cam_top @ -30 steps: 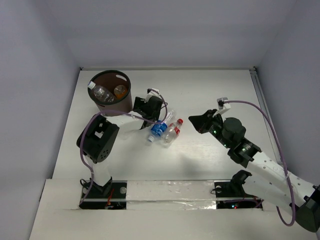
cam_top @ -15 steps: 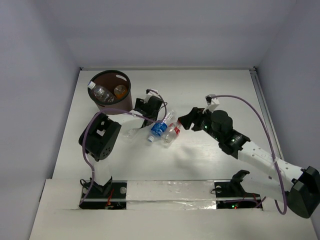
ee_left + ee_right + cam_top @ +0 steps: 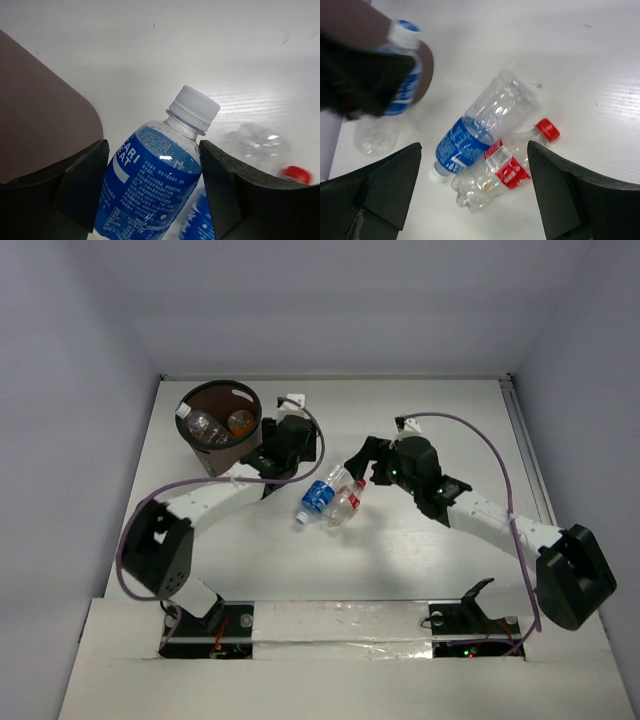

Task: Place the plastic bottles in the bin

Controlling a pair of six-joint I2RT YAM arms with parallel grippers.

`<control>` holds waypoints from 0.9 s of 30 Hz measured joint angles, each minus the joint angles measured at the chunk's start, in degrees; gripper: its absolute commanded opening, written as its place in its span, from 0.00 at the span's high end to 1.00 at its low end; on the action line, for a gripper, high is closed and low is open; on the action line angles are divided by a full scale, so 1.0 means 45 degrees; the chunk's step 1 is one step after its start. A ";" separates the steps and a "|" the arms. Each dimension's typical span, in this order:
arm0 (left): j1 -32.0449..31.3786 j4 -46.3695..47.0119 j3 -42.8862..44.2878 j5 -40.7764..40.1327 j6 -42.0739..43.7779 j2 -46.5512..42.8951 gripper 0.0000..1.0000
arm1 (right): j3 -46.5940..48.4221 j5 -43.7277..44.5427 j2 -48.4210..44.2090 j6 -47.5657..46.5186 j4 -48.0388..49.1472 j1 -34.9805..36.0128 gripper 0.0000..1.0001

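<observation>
Looking at the overhead view, two things stand out for you. The left gripper still sits just beside the dark brown round plastic bin, at the bin's 4 o'clock. It's clamped around a clear plastic bottle with a blue label and white cap, which looks lifted off the table. Meanwhile the right gripper has come in from 3 o'clock and spread its jaws wide, holding nothing. It hovers at the 2 o'clock side of the pair lying mid-table: a second blue-labelled clear bottle touching a red-capped clear bottle. So I'd say one drop is about due and the next pick is lining up. The bin already has a clear bottle and an orange bottle inside. Watch the bin wall: it looms right next to the held bottle, so you'll probably need more height to clear the rim. Both arms are working pretty close together.
</observation>
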 measured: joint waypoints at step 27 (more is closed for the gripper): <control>0.2448 0.2283 0.3322 -0.0175 0.0763 -0.5668 0.64 | 0.4949 -0.1399 0.5474 0.0107 -0.2958 -0.0481 0.06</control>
